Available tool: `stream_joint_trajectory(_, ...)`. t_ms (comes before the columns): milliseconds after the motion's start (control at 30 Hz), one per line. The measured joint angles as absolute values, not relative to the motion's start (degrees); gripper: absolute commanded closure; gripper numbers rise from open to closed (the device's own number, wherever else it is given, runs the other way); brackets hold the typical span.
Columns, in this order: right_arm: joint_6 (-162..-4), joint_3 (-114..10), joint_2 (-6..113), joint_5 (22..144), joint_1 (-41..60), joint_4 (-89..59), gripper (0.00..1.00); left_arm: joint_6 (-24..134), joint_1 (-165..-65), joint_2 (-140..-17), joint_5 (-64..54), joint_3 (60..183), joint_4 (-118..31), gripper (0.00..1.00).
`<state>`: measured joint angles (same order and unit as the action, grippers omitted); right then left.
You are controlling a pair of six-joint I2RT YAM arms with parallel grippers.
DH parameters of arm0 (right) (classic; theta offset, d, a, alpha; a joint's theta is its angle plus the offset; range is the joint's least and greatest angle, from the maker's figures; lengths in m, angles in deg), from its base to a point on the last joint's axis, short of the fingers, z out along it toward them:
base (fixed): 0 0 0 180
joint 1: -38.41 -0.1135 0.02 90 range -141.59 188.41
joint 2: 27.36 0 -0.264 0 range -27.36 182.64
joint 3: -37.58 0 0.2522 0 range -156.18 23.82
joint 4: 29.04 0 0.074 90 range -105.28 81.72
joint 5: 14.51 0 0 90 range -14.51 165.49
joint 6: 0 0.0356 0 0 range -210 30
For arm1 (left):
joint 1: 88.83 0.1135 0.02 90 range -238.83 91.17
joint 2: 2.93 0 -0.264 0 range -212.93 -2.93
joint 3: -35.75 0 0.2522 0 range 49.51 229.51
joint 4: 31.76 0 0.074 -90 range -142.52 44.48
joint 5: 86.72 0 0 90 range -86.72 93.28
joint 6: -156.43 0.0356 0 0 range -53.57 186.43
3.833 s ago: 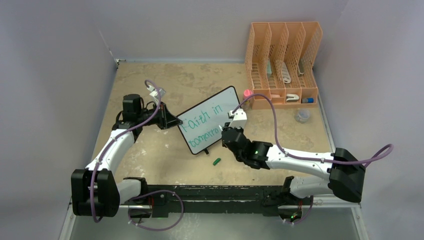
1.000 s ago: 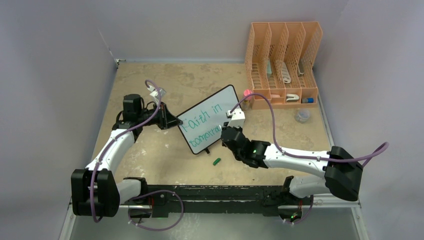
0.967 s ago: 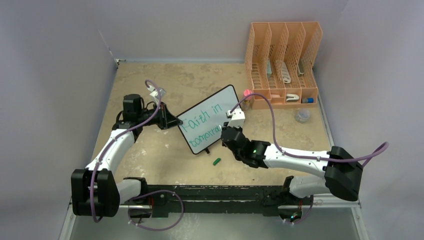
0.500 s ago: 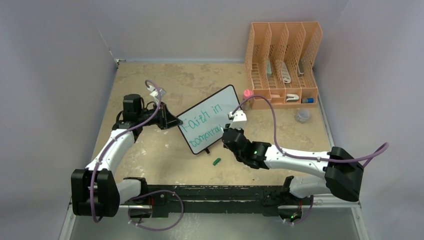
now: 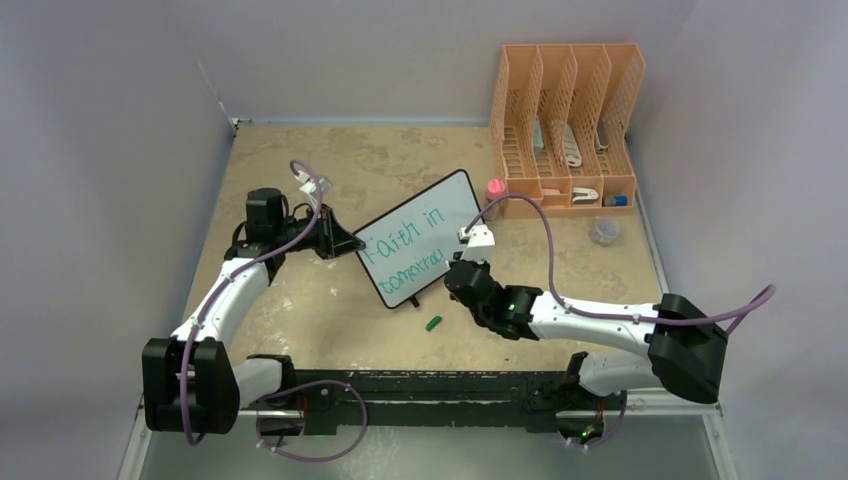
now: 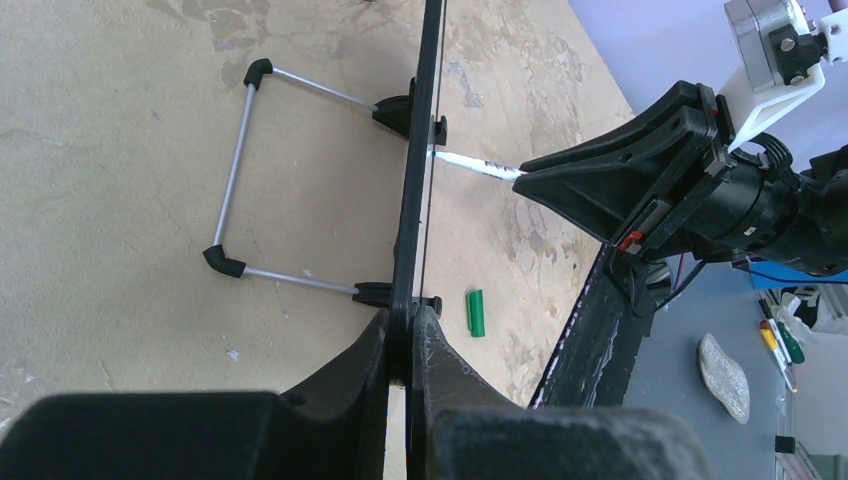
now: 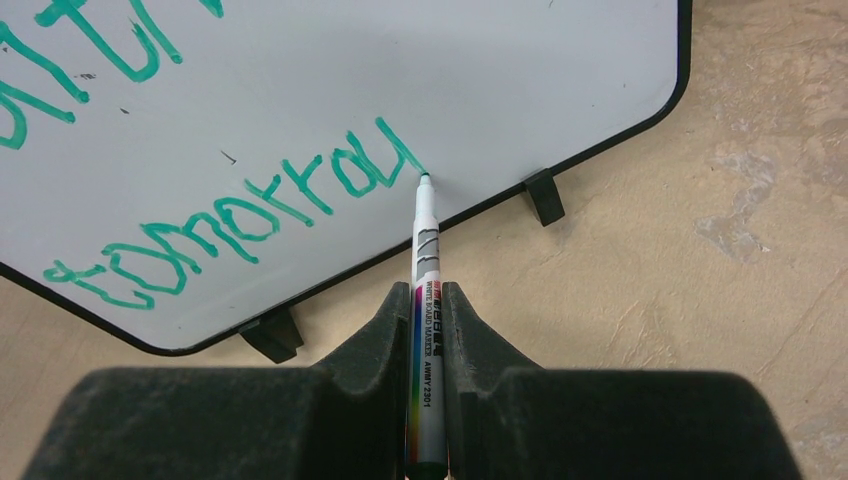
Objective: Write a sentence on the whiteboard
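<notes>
- Whiteboard (image 5: pixel 418 250) stands tilted on the sandy surface (image 5: pixel 330 320) between the two hands, propped at its back on a wire stand (image 6: pixel 230 180).
- Clenched on the board's black frame, the left hand (image 6: pixel 405 330) pinches one short edge. From its wrist the board runs straight out ahead of the fingers, seen edge-on.
- Facing the white side, the right hand (image 7: pixel 428 300) is clenched around a whiteboard marker (image 7: pixel 425 250), whose barrel sticks out ahead of its fingers.
- Tip of that marker touches the board just above the lower frame, at the end of a slanting green stroke.
- Green lettering of the sentence (image 7: pixel 250 215) lies ahead and to the left of the right hand's fingertips. The lower line reads "tomorro", then a u-like shape and the slanting stroke. The upper line reads "Faith in" from above.
- Green cap (image 5: pixel 433 323) lies on the surface just beside the right hand on its near side, apart from the board.
- Orange file rack (image 5: pixel 565 110) stands well beyond the right hand, at the far right corner.
</notes>
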<state>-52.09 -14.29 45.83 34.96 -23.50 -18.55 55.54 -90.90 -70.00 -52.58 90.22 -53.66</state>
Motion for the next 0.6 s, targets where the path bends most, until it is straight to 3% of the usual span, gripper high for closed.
stream_joint_trajectory(600,-56.7,-16.8,46.3,34.3,-22.3,-21.4,1.0,55.5,-90.9,-70.0,-52.5,90.2,-53.7,1.0)
